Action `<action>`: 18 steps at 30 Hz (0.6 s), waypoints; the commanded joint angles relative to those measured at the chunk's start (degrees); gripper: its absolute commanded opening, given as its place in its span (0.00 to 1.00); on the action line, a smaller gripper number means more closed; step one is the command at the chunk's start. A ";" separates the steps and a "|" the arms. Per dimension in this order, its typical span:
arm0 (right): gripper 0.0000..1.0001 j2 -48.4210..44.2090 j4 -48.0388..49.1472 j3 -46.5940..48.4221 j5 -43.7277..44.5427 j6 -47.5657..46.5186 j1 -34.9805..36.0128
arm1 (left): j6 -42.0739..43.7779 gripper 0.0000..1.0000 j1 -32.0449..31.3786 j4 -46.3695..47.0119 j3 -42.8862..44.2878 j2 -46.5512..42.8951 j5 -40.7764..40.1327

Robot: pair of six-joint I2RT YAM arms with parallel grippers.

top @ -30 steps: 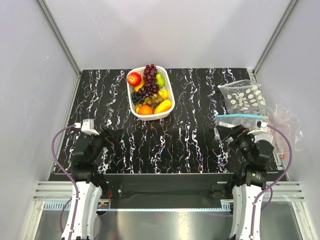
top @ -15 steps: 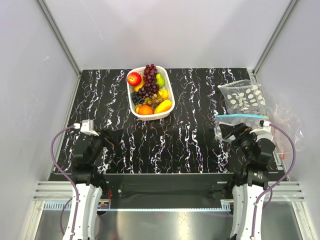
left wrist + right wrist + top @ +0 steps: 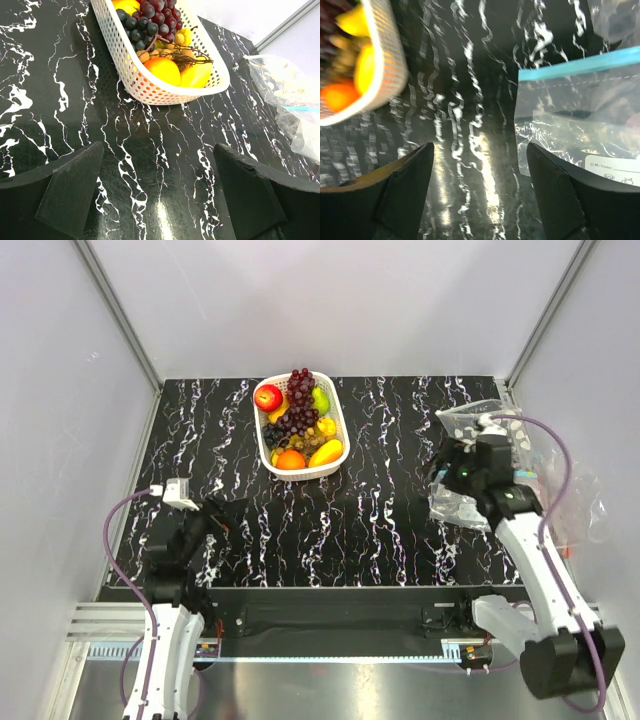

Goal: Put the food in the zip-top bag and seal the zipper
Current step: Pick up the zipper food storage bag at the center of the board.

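The food (image 3: 298,420), small glossy fruits heaped in a white basket (image 3: 131,70), lay straight ahead of the left end effector (image 3: 157,165), well apart from it. The pieces looked light, hard and slick, so a round one such as the apple (image 3: 268,397) would likely squirt out of a loose pinch. Taking it across its middle seemed safest. The left end effector was spread wide, released, touching nothing.

The zip-top bag (image 3: 570,120) lay flat on the bench (image 3: 485,75) just beside the right end effector (image 3: 477,160). Its near corner ran under one finger (image 3: 555,200), and the zipper (image 3: 570,64) was along the far edge. Thin, limp and slippery, the bag would probably crumple, so the stiffer zipper strip seemed the best hold. The right end effector's jaws stood apart with only bare bench between them, gripping nothing. Whether that finger touched the plastic could not be told.
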 commanded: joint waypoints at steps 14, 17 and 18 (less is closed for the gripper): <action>0.70 27.88 -13.18 14.42 37.31 -3.27 15.75 | -0.42 0.99 -0.32 2.83 0.40 1.70 1.99; 0.65 32.55 -15.92 16.80 41.71 -3.44 17.07 | -0.51 0.99 -0.32 2.83 0.31 1.79 1.99; 0.63 34.30 -16.53 17.50 42.50 -3.27 17.33 | -0.43 0.99 -0.41 2.74 0.31 1.88 1.99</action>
